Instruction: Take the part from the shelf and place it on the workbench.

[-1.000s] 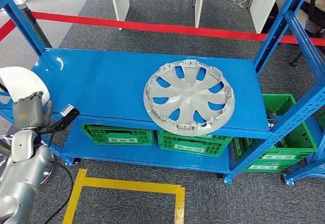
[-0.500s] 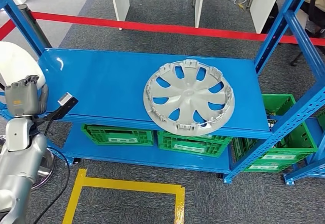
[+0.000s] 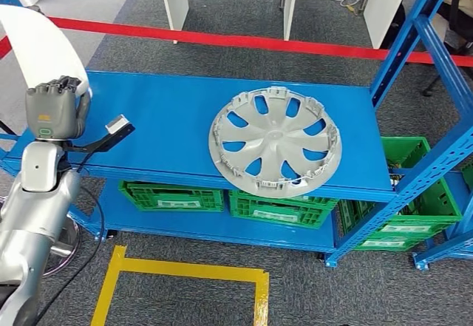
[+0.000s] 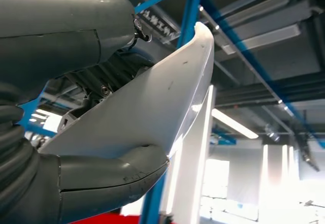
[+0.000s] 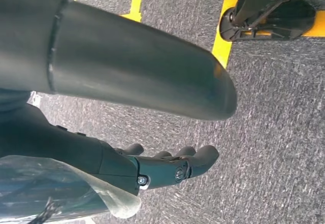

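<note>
White plastic panel [image 3: 39, 45], the part, is gripped in my left hand [image 3: 55, 108] at the left end of the blue shelf [image 3: 162, 119]; my right hand [image 5: 168, 165] hangs slack and empty, so next I carry it to the workbench.

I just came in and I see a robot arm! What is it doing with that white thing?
The robot's left hand holds a curved white part up at the left end of the blue shelf. A big grey wheel cover lies flat on that shelf, untouched. The right hand hangs over the grey carpet, holding nothing. No workbench is in sight, so the part is not set down yet.
</note>
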`<state>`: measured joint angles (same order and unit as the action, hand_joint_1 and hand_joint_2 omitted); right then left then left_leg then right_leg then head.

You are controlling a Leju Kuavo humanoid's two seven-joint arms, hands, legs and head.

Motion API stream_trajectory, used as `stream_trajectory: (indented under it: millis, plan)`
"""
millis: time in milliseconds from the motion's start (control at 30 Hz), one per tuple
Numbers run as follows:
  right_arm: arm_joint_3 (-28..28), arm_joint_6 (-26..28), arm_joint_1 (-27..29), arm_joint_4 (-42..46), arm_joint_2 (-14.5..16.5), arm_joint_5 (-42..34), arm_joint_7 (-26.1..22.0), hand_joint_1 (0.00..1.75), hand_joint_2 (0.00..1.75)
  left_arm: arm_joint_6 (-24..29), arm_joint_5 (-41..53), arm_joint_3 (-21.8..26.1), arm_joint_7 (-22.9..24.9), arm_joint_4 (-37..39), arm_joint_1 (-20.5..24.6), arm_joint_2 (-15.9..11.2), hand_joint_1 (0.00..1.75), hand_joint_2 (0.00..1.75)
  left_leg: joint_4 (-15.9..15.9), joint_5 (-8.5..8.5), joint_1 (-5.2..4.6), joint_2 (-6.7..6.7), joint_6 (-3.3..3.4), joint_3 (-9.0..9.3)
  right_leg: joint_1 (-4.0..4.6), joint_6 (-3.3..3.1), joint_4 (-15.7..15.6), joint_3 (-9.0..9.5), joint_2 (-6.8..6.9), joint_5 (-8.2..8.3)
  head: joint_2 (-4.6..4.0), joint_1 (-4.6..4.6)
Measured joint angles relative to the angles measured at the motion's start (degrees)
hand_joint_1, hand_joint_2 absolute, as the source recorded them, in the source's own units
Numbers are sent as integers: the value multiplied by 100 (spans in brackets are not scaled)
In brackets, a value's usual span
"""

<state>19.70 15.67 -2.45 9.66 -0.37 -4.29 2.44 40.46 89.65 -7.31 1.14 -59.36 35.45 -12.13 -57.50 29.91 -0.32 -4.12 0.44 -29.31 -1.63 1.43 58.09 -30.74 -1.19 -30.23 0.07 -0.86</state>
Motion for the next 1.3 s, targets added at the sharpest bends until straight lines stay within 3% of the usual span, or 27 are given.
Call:
stream_trajectory:
  millis: [300, 800, 1000, 1100, 1167, 1233, 1267, 1300]
  plan:
    - [-31, -2, -14, 0, 45, -19, -44, 0, 0, -2, -144, -469, 54, 2, 385, 14, 175, 175, -1, 0, 0, 0, 0, 0, 0, 0, 0, 0, -1, 0, 0, 0]
    - [-57, -18, -16, 0, 65, -25, -45, 0, 0, -5, -391, -668, 28, 52, 528, 72, 175, 175, -1, 0, 0, 0, 0, 0, 0, 0, 0, 0, -1, 0, 0, 0]
    - [-66, -61, -16, 0, 98, -33, -36, 0, 0, -7, -389, -723, 44, 92, 577, 60, 175, 175, -62, 3, -19, 1, 23, -26, -27, 51, -22, -3, -11, 36, 0, -3]
    - [-87, -61, -22, 0, 114, -37, -35, 0, 0, -7, -393, -739, 52, 102, 622, 58, 175, 175, 17, -80, 10, 29, 114, -14, -21, 122, -4, -39, -4, 20, 0, 2]
    - [-108, -60, -34, 0, 116, -39, -34, 0, 0, -9, -396, -748, 54, 109, 651, 60, 175, 175, 91, -135, 39, 74, 174, -8, -5, 131, 378, -254, 43, -213, 0, 21]
    - [-117, -61, -39, 0, 121, -44, -31, 0, 0, -13, -402, -759, 54, 134, 662, 62, 175, 175, 89, -146, 31, 106, 188, -25, 2, 135, 1166, -653, 68, -515, 0, 33]
    - [-121, -61, -35, 0, 123, -48, -27, 0, 0, -15, -406, -768, 49, 156, 661, 62, 175, 175, 82, -146, 27, 116, 188, -30, 2, 141, 1490, -827, 69, -571, 0, 32]
    - [-127, -61, -32, 0, 126, -50, -21, 0, 0, -15, -409, -781, 41, 179, 661, 63, 175, 175, 73, -143, 25, 121, 188, -32, 2, 144, 1628, -921, 70, -516, 0, 33]
